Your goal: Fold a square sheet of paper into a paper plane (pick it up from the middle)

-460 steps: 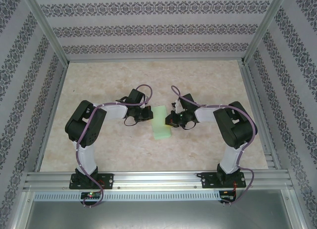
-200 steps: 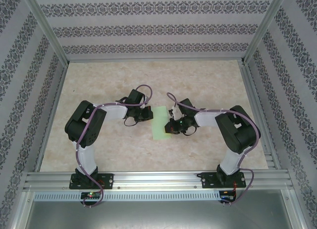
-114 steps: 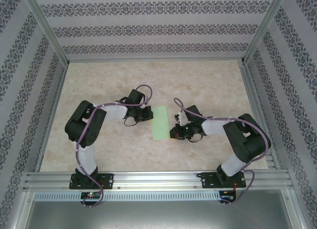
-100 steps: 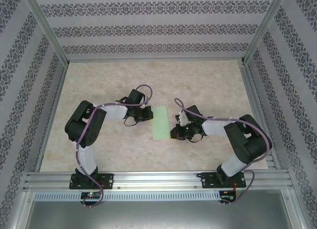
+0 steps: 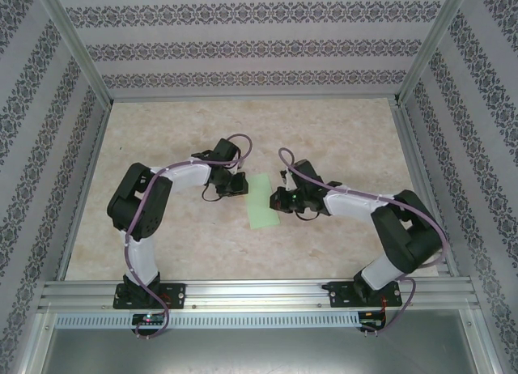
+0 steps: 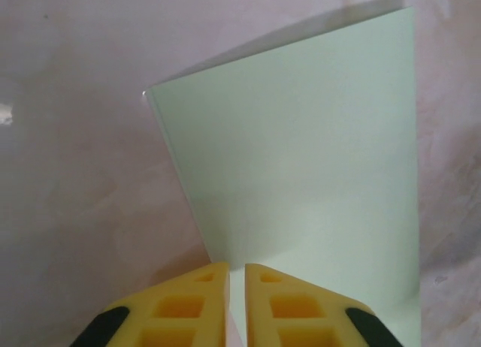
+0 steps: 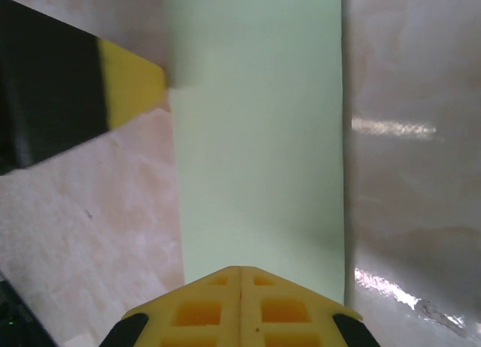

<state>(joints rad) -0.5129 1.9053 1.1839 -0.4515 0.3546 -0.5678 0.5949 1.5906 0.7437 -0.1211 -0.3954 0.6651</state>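
On table (image 5: pixel 340 139), pale green sheet (image 5: pixel 263 201) folded into narrow rectangle

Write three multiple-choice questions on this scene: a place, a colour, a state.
1. Where does the folded paper lie? A) on the table between the two grippers B) inside a box C) on top of an arm
2. What colour is it? A) white B) pale green C) blue
3. How do the fingers of the right gripper stand? A) wide apart B) pressed together C) around a pen
Answers: 1 A, it lies between the left gripper and the right one; 2 B, green in every view; 3 B, no gap shows between them.
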